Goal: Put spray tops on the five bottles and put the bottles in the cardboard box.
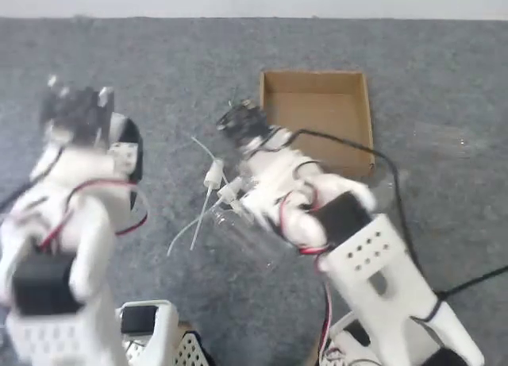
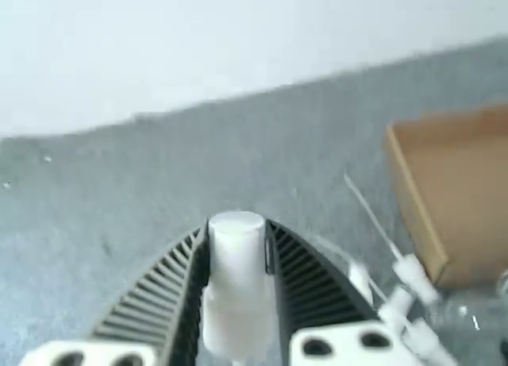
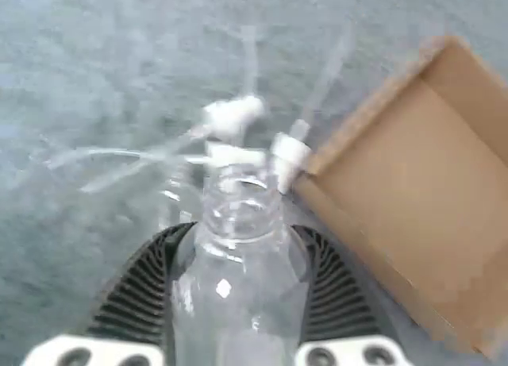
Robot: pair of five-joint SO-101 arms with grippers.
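You are working over the grey worktop, with the cardboard box lying open at its far side. Your right claw is gripping a clear bottle by its body, the uncapped neck pointing toward loose spray tops near the box. Your left claw is clamping a white spray top. Capping seems in hand; next you are needing to align top with neck. No legible writing is showing
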